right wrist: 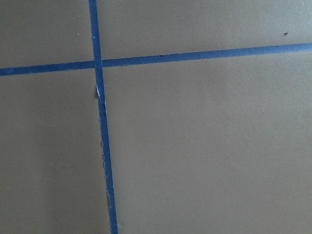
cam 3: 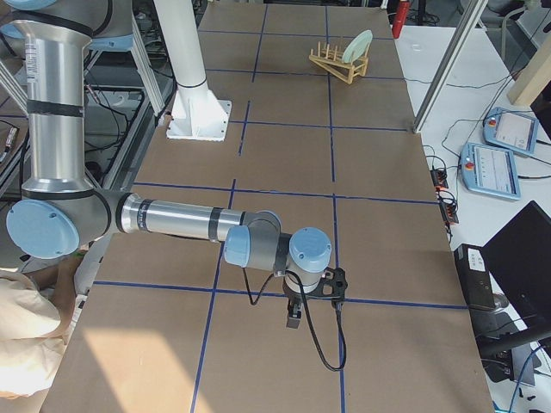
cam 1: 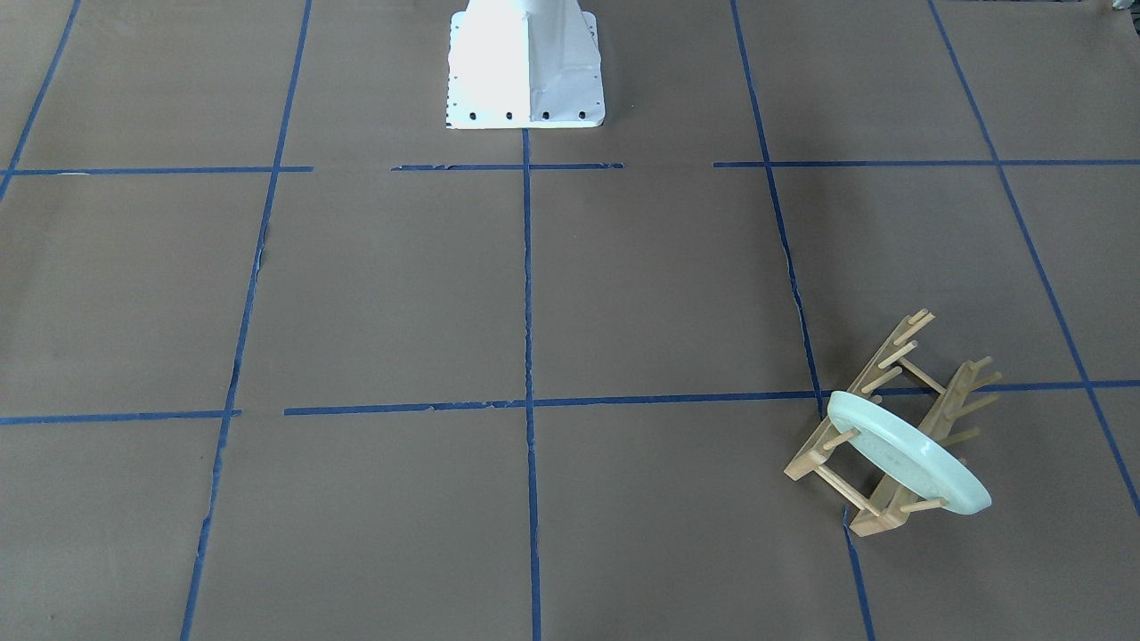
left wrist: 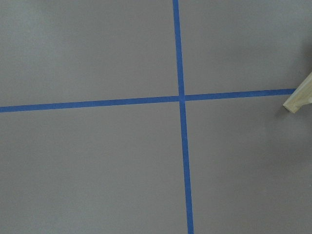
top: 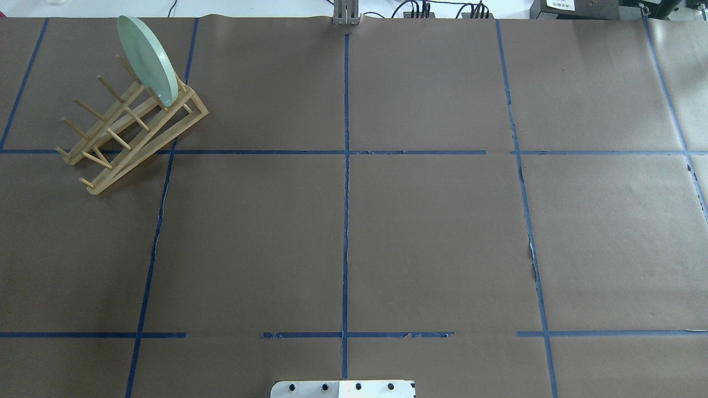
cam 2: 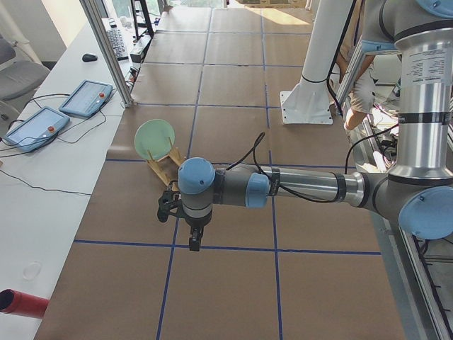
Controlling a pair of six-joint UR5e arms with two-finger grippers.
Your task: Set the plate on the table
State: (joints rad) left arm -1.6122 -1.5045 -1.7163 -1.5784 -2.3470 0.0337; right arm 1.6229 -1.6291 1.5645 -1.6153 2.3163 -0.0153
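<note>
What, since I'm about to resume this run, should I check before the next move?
1. Plate seated between the pegs of the rack: ok.
2. Plate on table: not ok, it stands in the rack.
3. Left gripper open for the grasp: cannot tell.
4. Left gripper at the plate: not ok, it hangs over the table short of the rack.
5. Right gripper well away from the rack: ok.
</note>
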